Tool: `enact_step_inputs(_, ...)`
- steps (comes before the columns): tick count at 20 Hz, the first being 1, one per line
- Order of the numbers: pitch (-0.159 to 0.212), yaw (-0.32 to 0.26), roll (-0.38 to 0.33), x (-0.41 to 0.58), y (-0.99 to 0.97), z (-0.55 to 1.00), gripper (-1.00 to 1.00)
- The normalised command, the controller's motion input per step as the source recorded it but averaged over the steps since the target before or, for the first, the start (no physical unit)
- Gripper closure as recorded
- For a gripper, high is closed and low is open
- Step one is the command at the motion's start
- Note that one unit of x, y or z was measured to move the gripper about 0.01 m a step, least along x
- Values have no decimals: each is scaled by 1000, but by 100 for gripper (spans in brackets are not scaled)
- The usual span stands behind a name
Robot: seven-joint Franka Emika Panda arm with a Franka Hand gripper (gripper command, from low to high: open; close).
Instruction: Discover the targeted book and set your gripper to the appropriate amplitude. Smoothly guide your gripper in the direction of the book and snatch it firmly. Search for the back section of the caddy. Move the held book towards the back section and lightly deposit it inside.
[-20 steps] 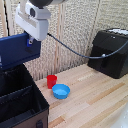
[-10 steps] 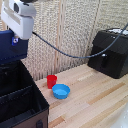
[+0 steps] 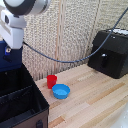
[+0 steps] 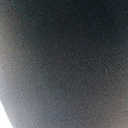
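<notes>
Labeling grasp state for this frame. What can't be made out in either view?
- Hand: in the exterior view only one of its fingers shows, so open or shut can't be told.
- Book: cut off by the exterior view's left edge.
- Caddy: cut off at the left and bottom edges; inside too dark to see.
- Wrist view: only a blurred dark surface, unidentifiable.

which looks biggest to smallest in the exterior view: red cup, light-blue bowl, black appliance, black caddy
1. black fabric caddy, though nearest the camera and cut off by the frame
2. black boxy appliance
3. round light-blue bowl
4. small red cup
</notes>
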Motion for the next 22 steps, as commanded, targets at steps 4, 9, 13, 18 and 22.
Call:
enact_step_inputs(4, -1, -84, -207, 439, 314, 14, 100)
enact_step_inputs(9, 12, -11, -196, 455, 205, 13, 100)
enact_step_inputs(13, 12, -62, -12, 207, 330, 4, -100)
enact_step_inputs(18, 76, -73, 0, 42, 87, 380, -100)
enact_step_inputs(22, 126, -18, 6, 3, -27, 708, -100)
